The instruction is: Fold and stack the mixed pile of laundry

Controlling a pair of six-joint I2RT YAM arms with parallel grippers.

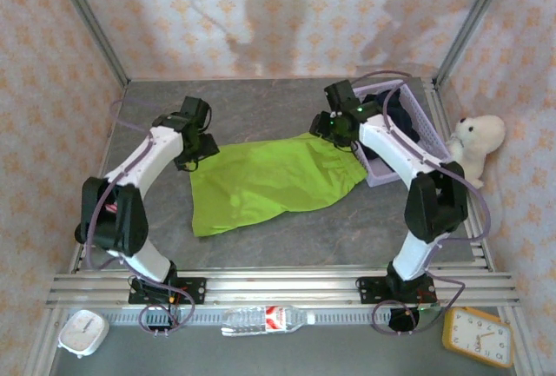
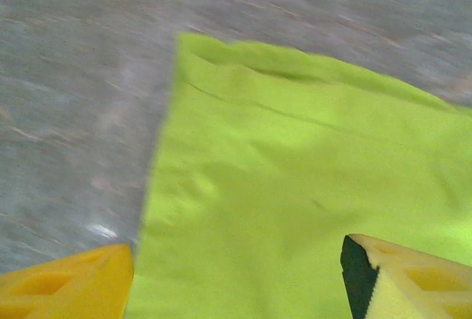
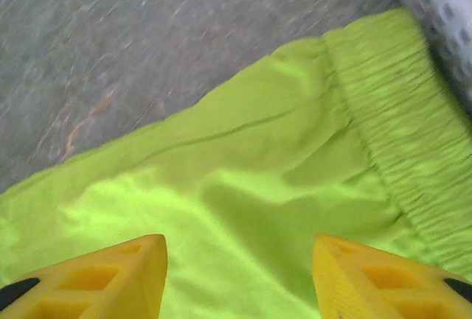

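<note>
One lime-green garment (image 1: 269, 181), one navy garment (image 1: 402, 118) — plus two robot arms (image 1: 143, 168) (image 1: 401, 157), two clocks (image 1: 478, 336) (image 1: 83, 333), one lavender basket (image 1: 436, 128), one plush bear (image 1: 476, 143), one water bottle (image 1: 265, 319).

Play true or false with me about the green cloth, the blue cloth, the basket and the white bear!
1. The lime-green garment lies spread out on the grey table. True.
2. The dark navy garment lies flat on the table next to the green one. False: it is in the lavender basket.
3. The white plush bear sits inside the basket. False: it sits outside the basket, to its right.
4. The left jaws and the right jaws stand open over the green garment, holding nothing. True.
</note>
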